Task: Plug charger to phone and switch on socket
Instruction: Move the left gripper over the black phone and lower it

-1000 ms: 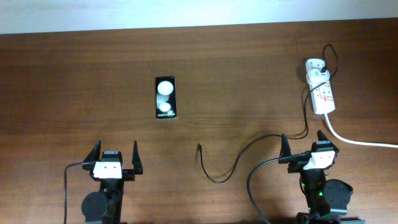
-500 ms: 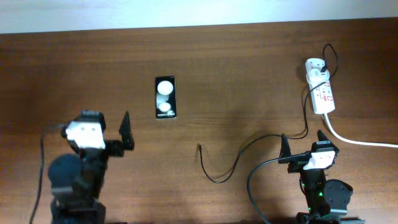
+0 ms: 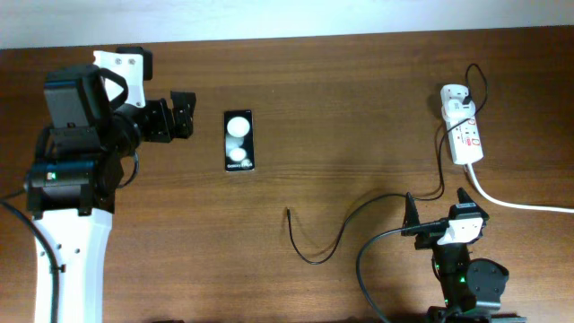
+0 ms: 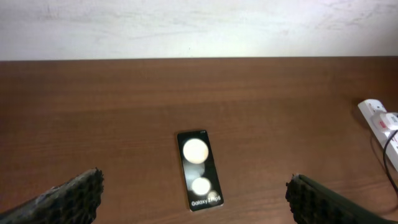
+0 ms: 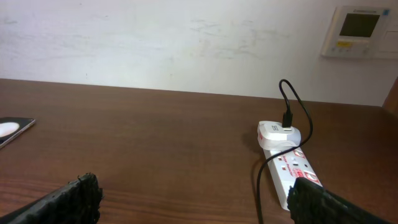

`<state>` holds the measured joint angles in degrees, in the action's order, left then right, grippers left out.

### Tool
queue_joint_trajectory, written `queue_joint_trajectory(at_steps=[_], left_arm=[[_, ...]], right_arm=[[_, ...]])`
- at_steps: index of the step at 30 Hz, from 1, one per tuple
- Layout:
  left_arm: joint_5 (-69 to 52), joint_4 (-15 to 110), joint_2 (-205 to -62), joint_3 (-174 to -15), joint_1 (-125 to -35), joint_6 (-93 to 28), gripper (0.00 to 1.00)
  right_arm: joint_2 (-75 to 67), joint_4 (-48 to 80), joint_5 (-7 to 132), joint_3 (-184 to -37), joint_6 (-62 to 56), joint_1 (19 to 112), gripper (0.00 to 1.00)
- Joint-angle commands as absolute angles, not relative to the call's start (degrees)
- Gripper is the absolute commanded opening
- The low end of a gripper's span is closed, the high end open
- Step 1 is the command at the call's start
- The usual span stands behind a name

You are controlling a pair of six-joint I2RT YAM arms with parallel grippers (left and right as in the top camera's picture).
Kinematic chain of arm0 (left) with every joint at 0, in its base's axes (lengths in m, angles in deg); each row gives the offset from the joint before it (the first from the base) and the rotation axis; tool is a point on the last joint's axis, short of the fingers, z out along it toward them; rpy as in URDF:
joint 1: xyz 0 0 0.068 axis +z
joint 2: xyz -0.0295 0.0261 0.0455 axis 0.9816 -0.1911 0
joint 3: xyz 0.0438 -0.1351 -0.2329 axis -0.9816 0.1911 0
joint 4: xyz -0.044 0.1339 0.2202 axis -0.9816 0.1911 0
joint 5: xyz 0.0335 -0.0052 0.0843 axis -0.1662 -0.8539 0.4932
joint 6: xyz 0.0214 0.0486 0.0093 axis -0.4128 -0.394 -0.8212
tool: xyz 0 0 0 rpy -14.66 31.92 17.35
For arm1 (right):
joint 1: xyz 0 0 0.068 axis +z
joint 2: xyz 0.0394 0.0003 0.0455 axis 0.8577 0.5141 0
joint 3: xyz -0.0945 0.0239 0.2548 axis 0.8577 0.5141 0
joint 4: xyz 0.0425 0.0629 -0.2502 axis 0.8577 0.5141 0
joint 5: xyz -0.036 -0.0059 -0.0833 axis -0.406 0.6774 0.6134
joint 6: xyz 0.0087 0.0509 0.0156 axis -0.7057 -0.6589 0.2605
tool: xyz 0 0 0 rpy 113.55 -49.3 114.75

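The phone lies flat at the table's centre-left, screen up with two white round shapes. It also shows in the left wrist view. My left gripper is open and empty, raised just left of the phone and pointing toward it; in its own view the phone lies between and ahead of the fingers. The charger cable curves from the white adapter in the socket to its loose tip. My right gripper is open and empty, low at the front right.
The socket's thick white cord runs off to the right edge. The right wrist view shows the socket with the adapter ahead to the right, and a wall thermostat. A white wall borders the table's far edge.
My left arm has lifted from its rest pose at the front left and swung to the far left, bringing its open gripper beside the phone. The right arm, cable and phone have not moved.
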<state>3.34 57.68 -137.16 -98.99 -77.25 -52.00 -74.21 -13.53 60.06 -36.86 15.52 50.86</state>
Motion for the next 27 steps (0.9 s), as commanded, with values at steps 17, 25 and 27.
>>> queue_joint_trajectory(at_steps=[17, 25, 27], left_arm=[[18.2, 80.3, -173.2, -133.0, -92.4, -44.5, 0.99], [20.8, 81.6, -181.7, -133.1, -94.0, -39.5, 0.99], [20.6, 81.8, -183.4, -133.1, -94.1, -38.5, 0.99]], right_arm=[[-74.6, -13.3, 59.1, -36.6, 15.5, 51.3, 0.99], [-74.6, -13.3, 59.1, -36.6, 15.5, 51.3, 0.99], [-74.6, -13.3, 59.1, -36.6, 15.5, 51.3, 0.99]])
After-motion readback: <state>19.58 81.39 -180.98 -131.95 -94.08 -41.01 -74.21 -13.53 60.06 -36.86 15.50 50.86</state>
